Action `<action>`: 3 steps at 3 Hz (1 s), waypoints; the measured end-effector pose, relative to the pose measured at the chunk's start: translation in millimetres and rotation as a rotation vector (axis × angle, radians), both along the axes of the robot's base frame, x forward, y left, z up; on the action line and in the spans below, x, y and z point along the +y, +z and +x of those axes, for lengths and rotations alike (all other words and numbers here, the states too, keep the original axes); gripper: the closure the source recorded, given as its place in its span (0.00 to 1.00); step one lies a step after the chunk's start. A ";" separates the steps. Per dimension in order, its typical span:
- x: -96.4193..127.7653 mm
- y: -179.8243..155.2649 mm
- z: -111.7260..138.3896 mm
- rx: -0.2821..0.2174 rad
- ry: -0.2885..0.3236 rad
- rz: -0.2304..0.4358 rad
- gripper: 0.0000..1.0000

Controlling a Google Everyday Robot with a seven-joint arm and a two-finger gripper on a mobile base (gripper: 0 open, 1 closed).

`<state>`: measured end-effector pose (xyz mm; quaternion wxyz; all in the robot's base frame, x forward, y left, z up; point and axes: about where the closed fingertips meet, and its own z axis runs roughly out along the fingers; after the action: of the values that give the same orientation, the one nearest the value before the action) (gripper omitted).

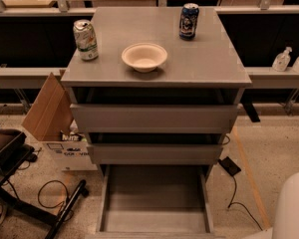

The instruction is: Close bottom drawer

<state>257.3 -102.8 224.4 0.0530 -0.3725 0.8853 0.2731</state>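
The grey cabinet (154, 73) stands in the middle of the camera view. Its bottom drawer (154, 198) is pulled far out towards me, and its shallow grey tray is empty. Its front edge lies at the frame's bottom edge. The middle drawer front (154, 153) and the taller top drawer front (154, 117) stick out slightly. My gripper is out of view; only a white rounded part of my arm (293, 208) shows at the bottom right corner, right of the open drawer.
On the cabinet top stand a beige bowl (144, 57), a green-white can (85, 39) and a blue can (189, 21). A cardboard box (50, 111) and a black chair base (20, 193) are at the left. A black adapter with cable (230, 166) lies on the floor at the right.
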 end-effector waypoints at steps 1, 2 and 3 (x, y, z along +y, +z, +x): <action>7.0 -2.2 -1.0 0.011 0.012 -0.015 1.00; 21.0 -24.2 -5.1 0.058 0.043 -0.017 1.00; 40.3 -79.0 31.2 0.083 0.054 0.009 1.00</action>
<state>288.5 -62.5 145.4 0.0103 -0.3843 0.8752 0.2936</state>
